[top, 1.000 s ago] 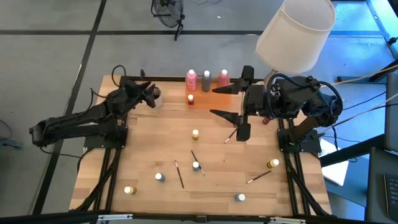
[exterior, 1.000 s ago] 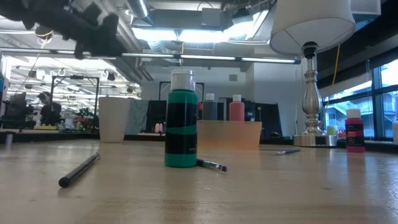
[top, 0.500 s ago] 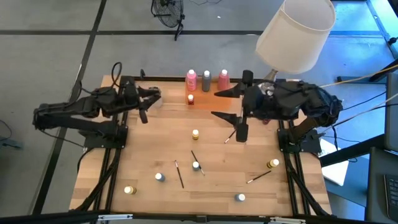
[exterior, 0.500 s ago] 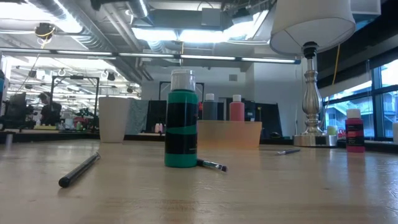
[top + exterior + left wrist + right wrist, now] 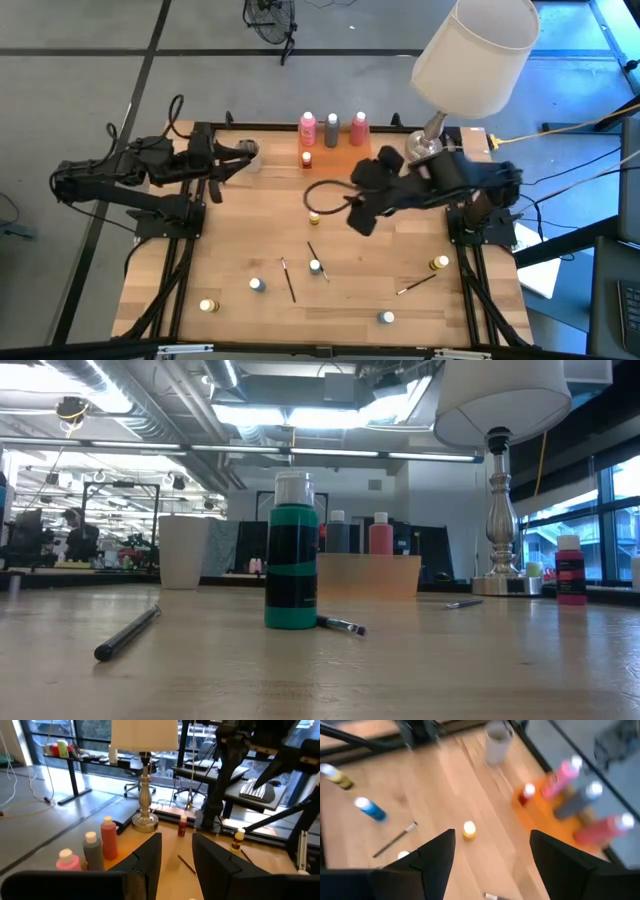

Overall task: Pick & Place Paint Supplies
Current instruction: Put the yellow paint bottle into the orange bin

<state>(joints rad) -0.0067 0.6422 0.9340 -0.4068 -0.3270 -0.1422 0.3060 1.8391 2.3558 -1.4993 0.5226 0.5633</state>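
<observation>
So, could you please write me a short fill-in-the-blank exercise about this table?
Of the three tall white-capped bottles on the flat orange tray, the middle one is ___. The right gripper hovers with its jaws ___. Ahead of it stands a small pot with a ___ lid.
Missing words: grey; open; white.

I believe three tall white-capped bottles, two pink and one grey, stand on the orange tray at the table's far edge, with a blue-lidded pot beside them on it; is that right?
Not quite: the pot on the orange tray has a white lid, not blue. The high view shows it, just in front of the left pink bottle. The rest holds: the grey bottle and the other pink bottle stand there too.
</observation>
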